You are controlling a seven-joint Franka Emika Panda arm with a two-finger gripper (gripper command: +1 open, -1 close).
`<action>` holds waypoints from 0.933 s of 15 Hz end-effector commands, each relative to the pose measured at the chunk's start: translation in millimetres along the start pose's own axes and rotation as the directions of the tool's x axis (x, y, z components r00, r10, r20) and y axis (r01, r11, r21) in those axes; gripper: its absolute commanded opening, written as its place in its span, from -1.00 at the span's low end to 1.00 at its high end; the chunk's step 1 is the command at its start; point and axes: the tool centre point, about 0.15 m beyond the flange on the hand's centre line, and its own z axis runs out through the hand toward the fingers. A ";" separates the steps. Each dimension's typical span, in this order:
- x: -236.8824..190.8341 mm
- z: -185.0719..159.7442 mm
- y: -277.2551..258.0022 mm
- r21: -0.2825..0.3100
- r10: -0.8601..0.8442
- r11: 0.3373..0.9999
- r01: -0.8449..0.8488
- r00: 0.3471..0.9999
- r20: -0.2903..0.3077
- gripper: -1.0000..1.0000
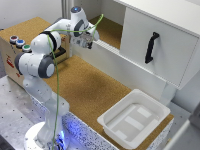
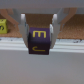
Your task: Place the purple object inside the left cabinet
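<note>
In the wrist view the purple object [image 2: 39, 41] is a small dark purple block with a yellow letter on its face. It sits between the two pale fingers [image 2: 23, 27] of my gripper [image 2: 39, 39], which is shut on it. In the exterior view my gripper [image 1: 88, 39] hangs at the front edge of the left cabinet [image 1: 111, 31], the open bay with white walls and a cork-brown floor. There the purple object shows as a dark block at the fingertips. A white ledge [image 2: 45, 65] runs just below the held block.
A white door panel with a black handle [image 1: 151, 47] is at the exterior view's right of the bay. A white plastic tub [image 1: 134, 119] rests on the cork table [image 1: 90, 85]. A box with coloured buttons [image 1: 19, 42] is behind the arm. A small yellow-green block [image 2: 2, 27] lies nearby.
</note>
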 end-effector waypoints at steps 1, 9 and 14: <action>71.8 49.3 -11.6 -0.093 0.083 0.992 -0.081 0.996 0.027 -1.00; 117.4 72.0 -25.7 -0.163 0.046 0.986 -0.044 0.999 0.008 -1.00; 122.5 86.3 -24.0 -0.185 0.060 0.981 -0.059 0.998 -0.004 -1.00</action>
